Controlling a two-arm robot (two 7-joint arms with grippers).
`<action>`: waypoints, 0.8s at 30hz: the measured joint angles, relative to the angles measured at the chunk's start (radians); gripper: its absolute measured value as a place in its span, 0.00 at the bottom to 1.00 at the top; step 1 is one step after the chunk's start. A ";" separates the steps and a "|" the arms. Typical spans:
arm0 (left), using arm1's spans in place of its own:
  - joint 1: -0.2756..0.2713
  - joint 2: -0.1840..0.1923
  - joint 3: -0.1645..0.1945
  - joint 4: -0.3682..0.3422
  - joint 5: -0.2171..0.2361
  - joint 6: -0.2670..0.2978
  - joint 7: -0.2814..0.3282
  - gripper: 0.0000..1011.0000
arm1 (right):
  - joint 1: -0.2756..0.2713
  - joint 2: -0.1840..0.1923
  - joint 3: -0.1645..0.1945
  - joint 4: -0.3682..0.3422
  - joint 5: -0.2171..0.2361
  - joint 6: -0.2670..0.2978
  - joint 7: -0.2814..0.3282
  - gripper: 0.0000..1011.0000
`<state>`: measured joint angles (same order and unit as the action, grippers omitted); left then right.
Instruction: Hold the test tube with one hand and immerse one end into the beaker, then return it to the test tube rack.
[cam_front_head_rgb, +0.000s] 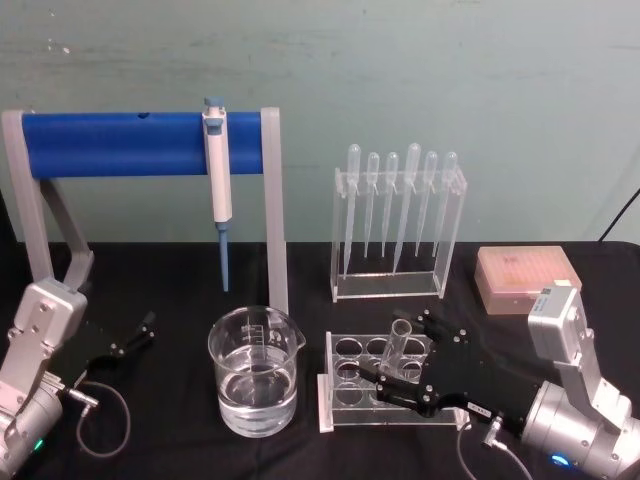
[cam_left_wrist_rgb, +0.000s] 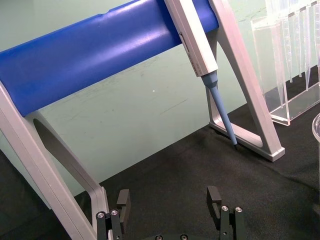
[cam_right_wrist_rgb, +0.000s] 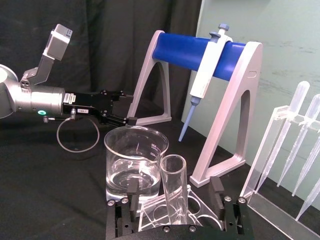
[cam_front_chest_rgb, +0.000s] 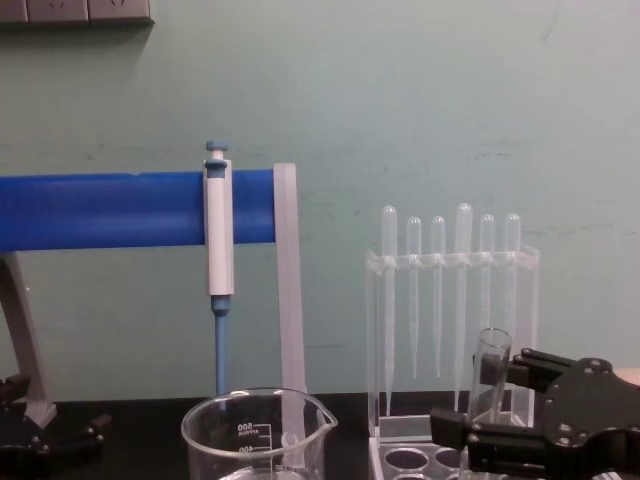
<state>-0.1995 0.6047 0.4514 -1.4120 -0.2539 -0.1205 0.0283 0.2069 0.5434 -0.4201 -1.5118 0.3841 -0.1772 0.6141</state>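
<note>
Right pincer (cam_right_wrist_rgb: 174, 186) open, straddling test tube (cam_front_head_rgb: 401, 336), gaps both sides, nothing held. Tube leans in rack (cam_front_head_rgb: 345, 412), beaker (cam_front_head_rgb: 254, 372) just left. Probably pickup step: next we close, lift clear. Left pincer (cam_left_wrist_rgb: 167, 197) open, parked far left.

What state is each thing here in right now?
test tube, leaning in the test tube rack, not gripped.
beaker, upright, partly filled with clear liquid.
right gripper, open, fingers either side of the test tube.
left gripper, open, empty, parked at left.
pipettor, hanging on the blue stand.
</note>
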 joint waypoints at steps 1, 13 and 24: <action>0.000 0.000 0.000 0.000 0.000 0.000 0.000 0.99 | 0.000 0.000 0.000 0.000 0.000 0.000 0.000 0.88; 0.000 0.000 0.000 0.000 0.000 0.000 0.000 0.99 | 0.000 0.000 0.001 0.000 0.001 0.001 0.000 0.52; 0.000 0.000 0.000 0.000 0.000 0.000 0.000 0.99 | 0.000 0.000 0.001 0.000 0.002 0.001 0.000 0.23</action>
<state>-0.1995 0.6047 0.4514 -1.4120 -0.2539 -0.1205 0.0283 0.2069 0.5434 -0.4193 -1.5114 0.3866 -0.1759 0.6144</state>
